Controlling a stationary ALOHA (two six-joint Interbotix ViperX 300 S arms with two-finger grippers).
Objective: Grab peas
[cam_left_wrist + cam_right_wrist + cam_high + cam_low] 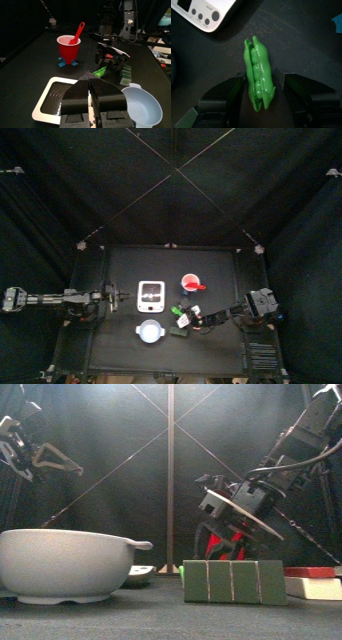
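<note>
The peas (258,70) are a bright green pod lying on the black table. In the right wrist view the pod lies lengthwise between my right gripper's two jaws, which stand open on either side of it with a small gap. The pod also shows in the left wrist view (100,72), under the right gripper (110,55). In the top view the right gripper (201,316) is low over the table's middle. My left gripper (92,97) is shut and empty, held above the table's left side (114,298).
A white kitchen scale (151,296) lies left of the middle, its corner near the pod (201,12). A red cup (68,47) with a red spoon stands behind. A white bowl (67,564) and a green block (234,581) sit in the front half.
</note>
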